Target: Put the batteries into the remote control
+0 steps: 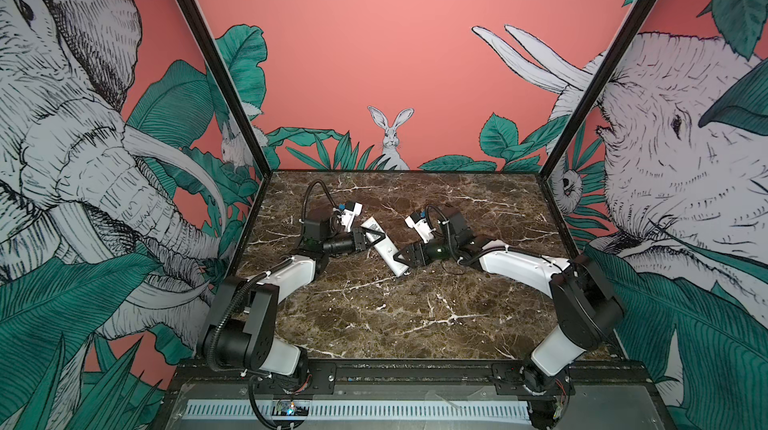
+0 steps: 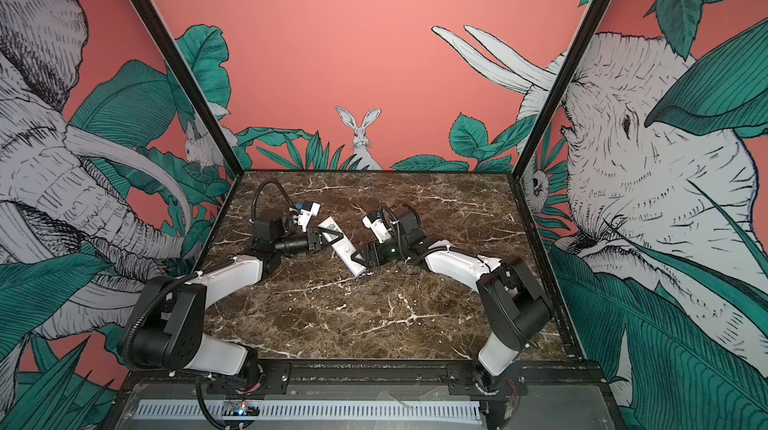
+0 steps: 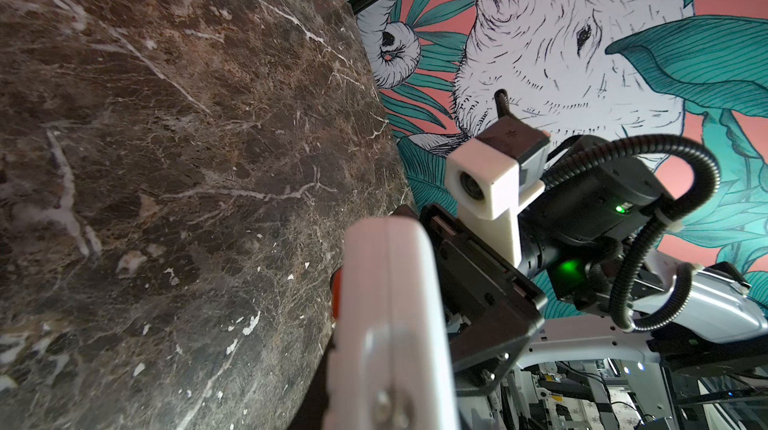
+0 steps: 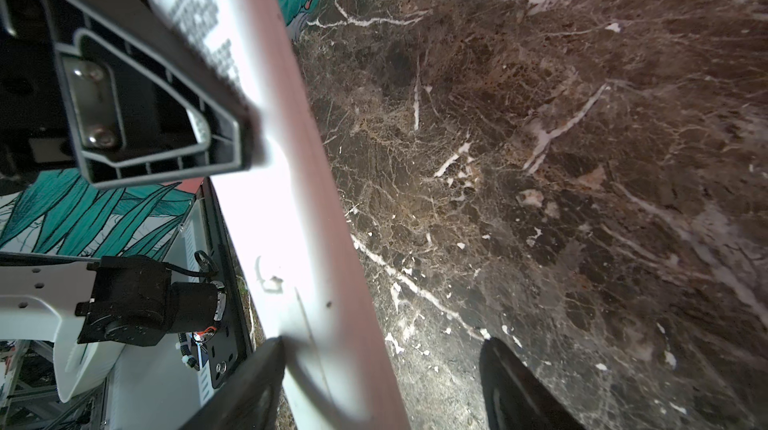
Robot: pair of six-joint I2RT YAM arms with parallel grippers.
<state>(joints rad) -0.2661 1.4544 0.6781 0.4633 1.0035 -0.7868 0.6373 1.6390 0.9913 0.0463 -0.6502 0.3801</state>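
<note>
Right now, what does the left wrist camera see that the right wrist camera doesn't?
Only the left wrist view shows the right arm's white wrist camera, a bit of red at the edge of the remote control, and the elephant picture on the wall.

Only the right wrist view shows the small printed writing on the remote's plain back and the left end effector's finger pressed on it.

Both show the white remote and the brown marble table. Neither shows any batteries.
</note>
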